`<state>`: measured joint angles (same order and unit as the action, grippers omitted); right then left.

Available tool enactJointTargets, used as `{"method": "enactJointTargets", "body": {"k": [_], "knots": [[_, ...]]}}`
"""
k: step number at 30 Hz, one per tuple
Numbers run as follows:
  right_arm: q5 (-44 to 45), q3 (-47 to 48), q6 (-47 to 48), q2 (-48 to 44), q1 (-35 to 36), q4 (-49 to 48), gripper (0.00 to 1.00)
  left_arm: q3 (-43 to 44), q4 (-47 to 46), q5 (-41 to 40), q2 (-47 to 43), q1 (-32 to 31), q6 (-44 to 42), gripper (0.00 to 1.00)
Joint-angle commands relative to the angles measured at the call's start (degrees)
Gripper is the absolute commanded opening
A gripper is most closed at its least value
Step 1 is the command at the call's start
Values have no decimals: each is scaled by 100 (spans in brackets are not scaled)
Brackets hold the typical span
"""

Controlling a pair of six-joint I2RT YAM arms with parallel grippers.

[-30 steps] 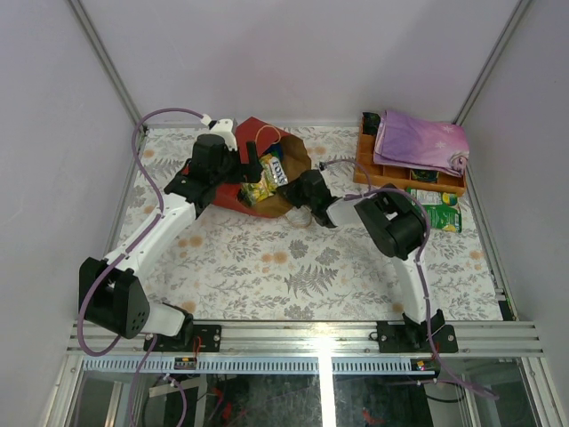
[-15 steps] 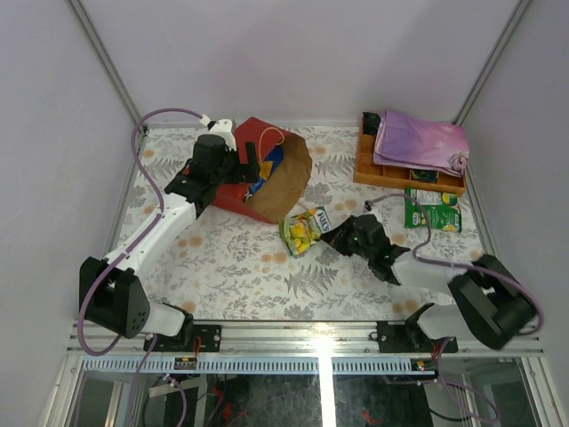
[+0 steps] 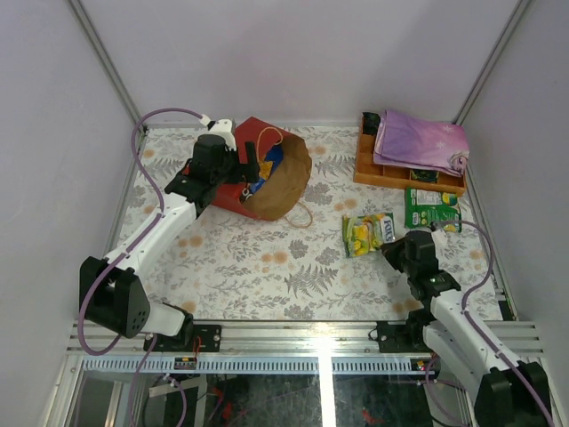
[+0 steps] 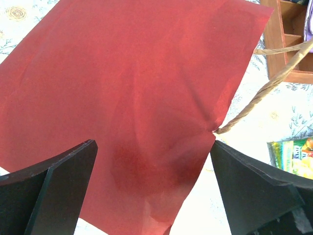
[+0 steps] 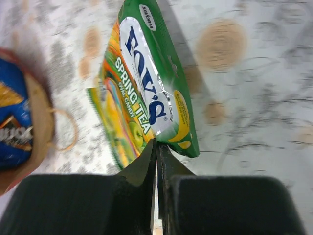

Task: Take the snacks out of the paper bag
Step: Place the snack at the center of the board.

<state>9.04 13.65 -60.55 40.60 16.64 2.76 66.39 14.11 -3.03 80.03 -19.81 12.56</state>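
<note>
The paper bag (image 3: 252, 132), red outside and brown inside, lies on its side at the back left, mouth facing right. A blue Doritos bag (image 3: 272, 158) shows in the mouth. My left gripper (image 3: 252, 169) is open at the bag. In its wrist view the wide-apart fingers (image 4: 58, 181) stand on either side of the red paper bag (image 4: 137, 88). My right gripper (image 3: 388, 245) is shut on the edge of a green Fox's candy pack (image 3: 366, 234), held low over the table at the right. In the right wrist view the right gripper (image 5: 157, 143) pinches that pack (image 5: 151, 93).
An orange wooden tray (image 3: 366, 169) stands at the back right with a folded purple cloth (image 3: 420, 140) on it. Another green pack (image 3: 432, 209) lies just in front of the tray. The bag's string handle (image 3: 300, 213) trails onto the floral tablecloth.
My right arm has drawn back from the bag's mouth to the right front, carrying the green candy pack out with it. The left arm has stayed at the bag.
</note>
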Motion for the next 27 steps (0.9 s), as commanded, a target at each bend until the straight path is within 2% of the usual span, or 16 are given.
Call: {"method": "enactJointTargets", "body": {"k": [1,5,8,11,14,27], "knots": [[-384,-33,132,371,-659,257,0,82,-42,-114,-58,20,-69,100],[-507,199,36,1267,-1105,-151,0,85,-31,-136,-43,19,-78,100],[-925,321,-164,2030,-1488,-756,0,86,-22,-173,-28,21,-91,100],[-1173,538,-335,2762,-1658,-1344,0,92,-13,-197,-21,21,-104,100],[-1188,837,-504,3298,-1748,-1524,0,90,4,-227,-23,17,-120,100],[-763,1171,-1936,4122,-1831,-2287,0,102,-5,-237,49,13,-131,100]]}}
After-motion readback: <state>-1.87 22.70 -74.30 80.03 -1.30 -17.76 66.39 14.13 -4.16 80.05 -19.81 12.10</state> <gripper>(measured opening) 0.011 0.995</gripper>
